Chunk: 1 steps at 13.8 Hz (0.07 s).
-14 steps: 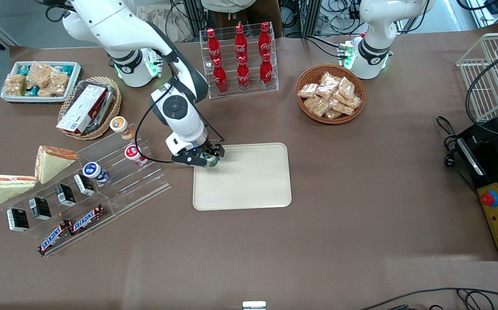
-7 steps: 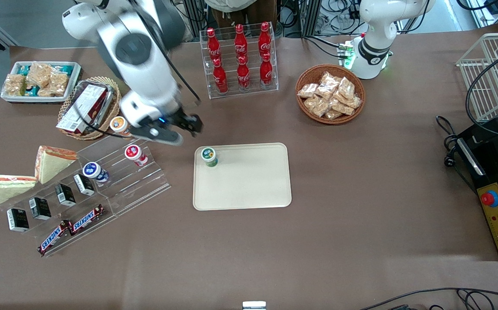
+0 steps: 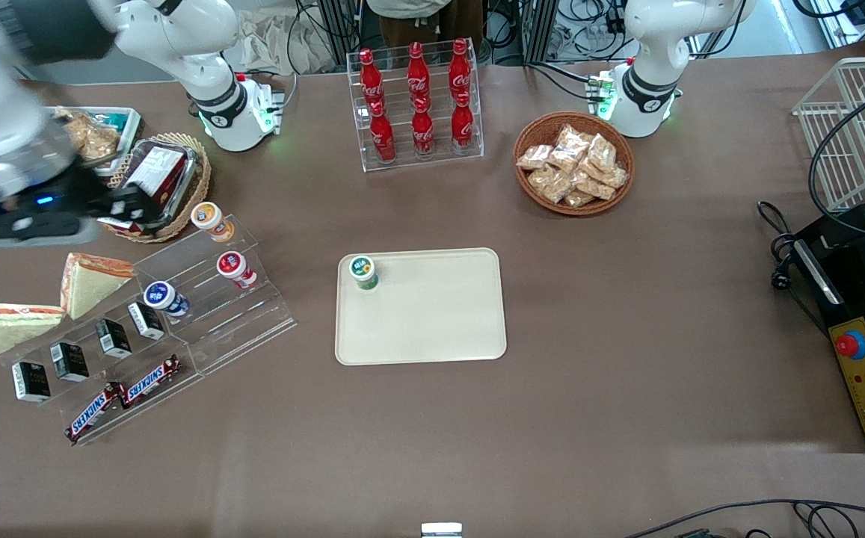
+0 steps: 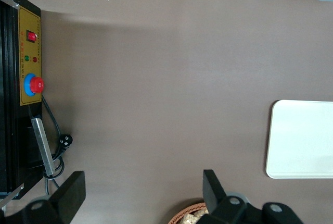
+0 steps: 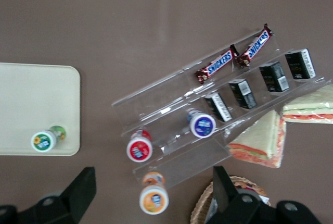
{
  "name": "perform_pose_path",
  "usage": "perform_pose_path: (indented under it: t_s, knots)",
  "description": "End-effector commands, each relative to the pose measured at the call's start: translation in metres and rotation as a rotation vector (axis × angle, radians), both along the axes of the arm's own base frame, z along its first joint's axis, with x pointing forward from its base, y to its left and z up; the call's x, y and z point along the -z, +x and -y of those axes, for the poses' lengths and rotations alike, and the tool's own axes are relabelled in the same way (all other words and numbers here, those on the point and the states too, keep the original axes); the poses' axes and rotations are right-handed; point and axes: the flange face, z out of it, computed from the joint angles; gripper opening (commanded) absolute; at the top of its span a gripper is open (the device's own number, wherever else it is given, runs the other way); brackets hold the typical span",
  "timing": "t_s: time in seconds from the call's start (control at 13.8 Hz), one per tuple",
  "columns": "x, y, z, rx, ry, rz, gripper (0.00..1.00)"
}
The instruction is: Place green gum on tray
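The green gum [image 3: 362, 270] stands upright on the cream tray [image 3: 432, 321], in the tray's corner nearest the working arm's end and farther from the front camera. My gripper [image 3: 129, 208] is open and empty, raised high over the wicker basket with the box, well away from the tray toward the working arm's end. In the right wrist view the green gum [image 5: 44, 140] stands free on the tray [image 5: 36, 99], and the gripper [image 5: 153, 195] hangs above the orange-lidded bottle with its fingers [image 5: 83, 187] wide apart. The tray's edge also shows in the left wrist view [image 4: 304, 140].
A clear stepped stand [image 3: 200, 314] holds orange-lidded [image 3: 209, 219], red-lidded [image 3: 233, 267] and blue-lidded [image 3: 161, 296] bottles, small black boxes and Snickers bars [image 3: 122, 396]. Sandwiches [image 3: 92, 280] lie beside it. A cola rack [image 3: 417, 101] and a snack basket [image 3: 574, 164] stand farther from the camera than the tray.
The open gripper rose from the green gum on the tray and swung away toward the working arm's end. The gum stays standing in the tray's corner.
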Motion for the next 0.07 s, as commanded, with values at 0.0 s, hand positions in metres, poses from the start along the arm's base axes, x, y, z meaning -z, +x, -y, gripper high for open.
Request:
perform_pose_path:
  t_s: [0.0]
  knots:
    - [0.0010,0.0056,0.0403,-0.021,0.062,-0.018,1.00]
